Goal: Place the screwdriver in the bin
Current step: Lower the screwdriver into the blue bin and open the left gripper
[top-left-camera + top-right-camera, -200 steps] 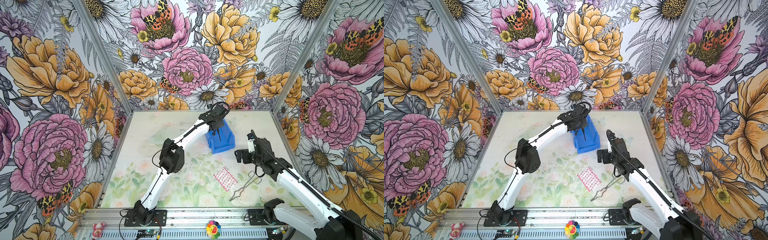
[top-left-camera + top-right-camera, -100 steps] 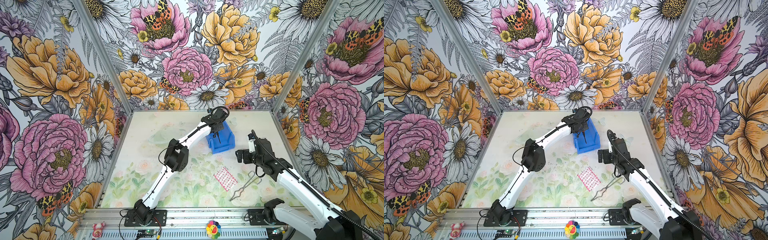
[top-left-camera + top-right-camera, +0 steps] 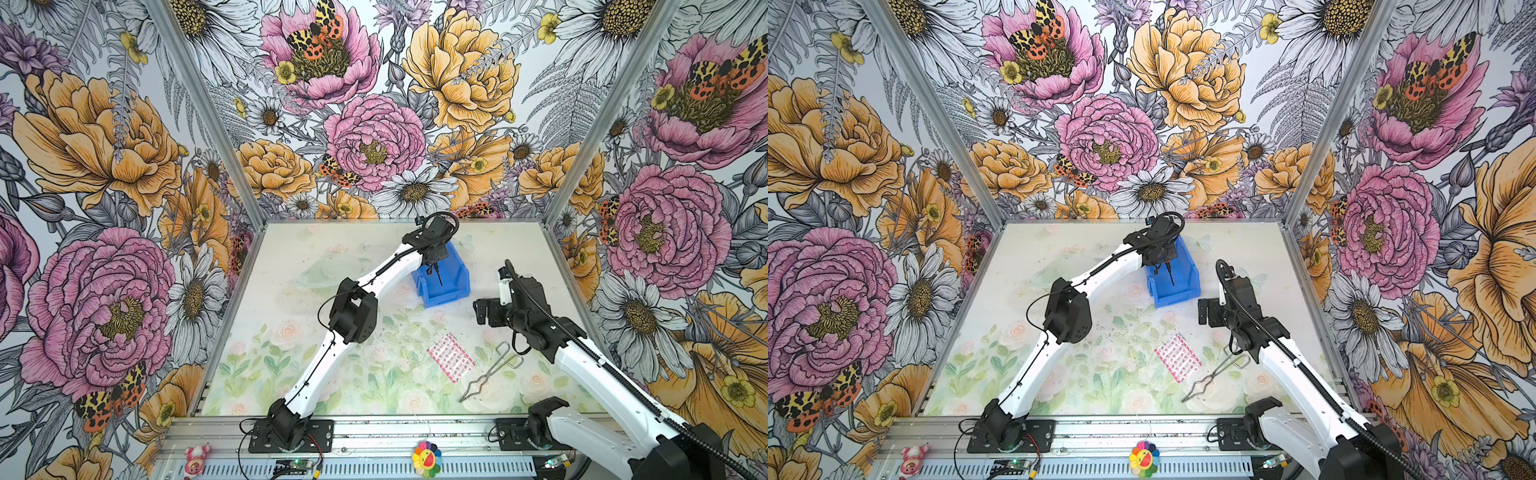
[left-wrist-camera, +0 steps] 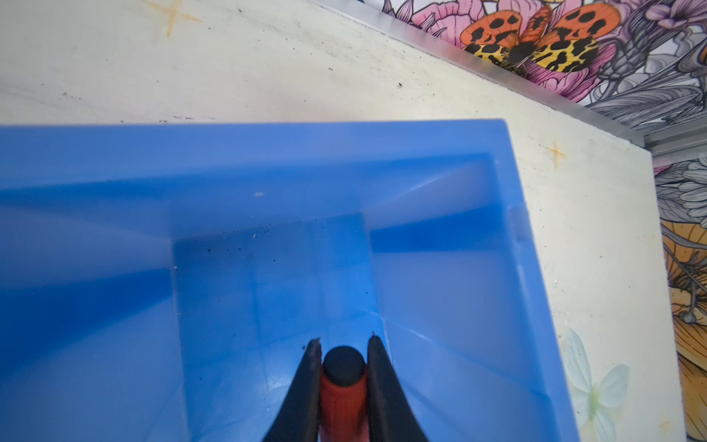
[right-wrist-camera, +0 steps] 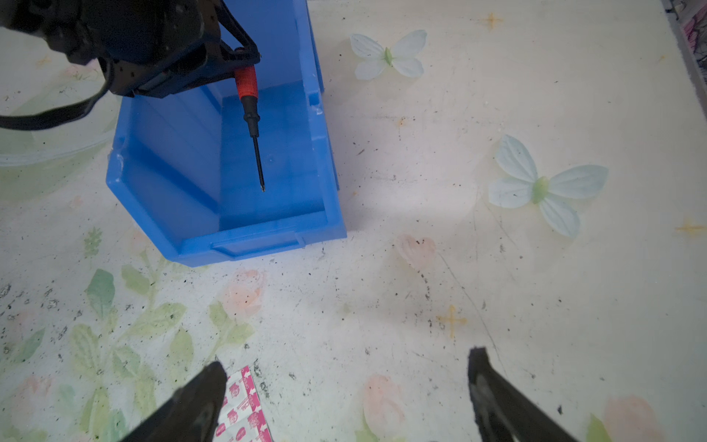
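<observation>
**Left gripper point(image 4: 344, 340) clenched on the screwdriver point(image 5: 248, 100), held over the open blue bin point(image 3: 448, 296).**

In both top views the bin sits at about 1 o'clock from the centre of the table point(image 3: 278, 307). The screwdriver hangs nearly upright from the left jaws. They pinch its red-orange handle, and its black collar and thin shaft point down inside the bin's walls. Whether the tip touches the floor I cannot tell. The right gripper point(image 5: 346, 359) stands wide apart and grasps nothing, above bare table at about 4 o'clock from the bin. A pink-patterned packet point(image 3: 451, 363) and wire tongs point(image 3: 490, 372) lie near each other at about 4 o'clock from the table's centre, well apart from the bin.
</observation>
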Action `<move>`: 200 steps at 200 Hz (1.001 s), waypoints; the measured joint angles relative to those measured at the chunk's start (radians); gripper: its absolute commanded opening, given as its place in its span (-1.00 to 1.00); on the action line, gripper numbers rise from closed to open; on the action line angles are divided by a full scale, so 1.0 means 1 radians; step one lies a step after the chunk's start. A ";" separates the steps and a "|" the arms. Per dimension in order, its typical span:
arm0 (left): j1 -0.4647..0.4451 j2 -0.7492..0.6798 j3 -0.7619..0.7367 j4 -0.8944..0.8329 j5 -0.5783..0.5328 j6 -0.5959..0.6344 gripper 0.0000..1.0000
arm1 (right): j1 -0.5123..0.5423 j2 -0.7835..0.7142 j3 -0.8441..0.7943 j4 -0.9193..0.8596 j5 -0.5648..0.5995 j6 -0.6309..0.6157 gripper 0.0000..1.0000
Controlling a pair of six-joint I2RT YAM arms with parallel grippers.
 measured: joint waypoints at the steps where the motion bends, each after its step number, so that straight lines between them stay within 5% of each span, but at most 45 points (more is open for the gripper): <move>1: 0.000 0.000 0.000 0.000 0.000 0.000 -0.97 | 0.000 0.000 0.000 0.000 0.000 0.000 0.99; 98: 0.000 0.000 -0.005 0.004 0.000 0.006 -0.68 | 0.000 0.000 0.000 0.000 0.012 -0.001 0.99; 142: -0.001 -0.002 -0.006 0.005 0.000 0.016 -0.31 | 0.000 0.000 0.000 0.000 0.012 -0.001 0.99; 200: -0.001 -0.007 -0.007 0.003 0.003 0.035 -0.12 | 0.000 -0.017 0.000 0.000 0.012 0.000 0.99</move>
